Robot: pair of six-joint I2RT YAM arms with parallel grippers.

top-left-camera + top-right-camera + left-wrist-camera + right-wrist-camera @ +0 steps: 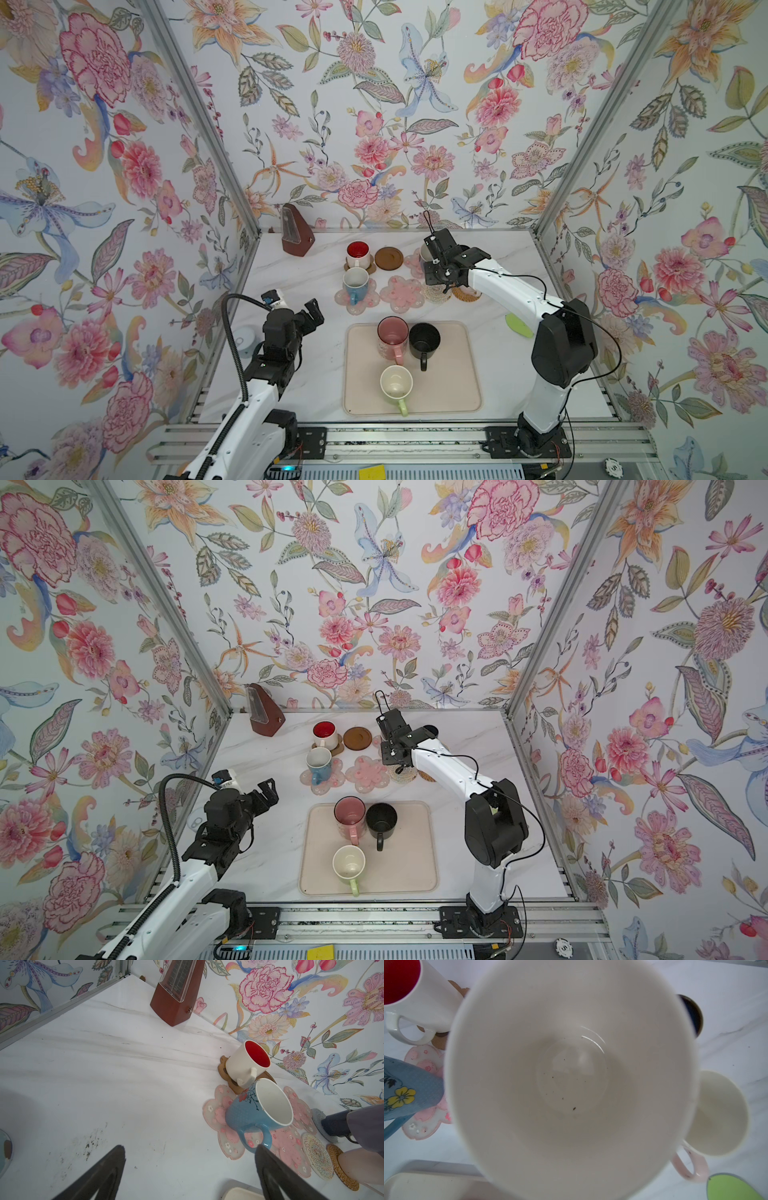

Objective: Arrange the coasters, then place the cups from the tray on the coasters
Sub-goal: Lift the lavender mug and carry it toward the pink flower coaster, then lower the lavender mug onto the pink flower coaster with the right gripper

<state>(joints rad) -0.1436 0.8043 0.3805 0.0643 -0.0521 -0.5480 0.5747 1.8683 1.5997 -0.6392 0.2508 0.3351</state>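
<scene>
— Where is the mug?
— A white-inside mug is over the rear pink flower coaster. The right jaws pinch its handle. Whether it touches the coaster, I cannot tell.
— And the other arm?
— The left jaws are spread and empty, above the desk, left of the tray.

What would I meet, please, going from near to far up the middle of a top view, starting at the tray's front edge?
light green mug → pink mug → empty pink flower coaster → dark brown disc coaster

The tray is beige, the lavender mug white inside
</scene>
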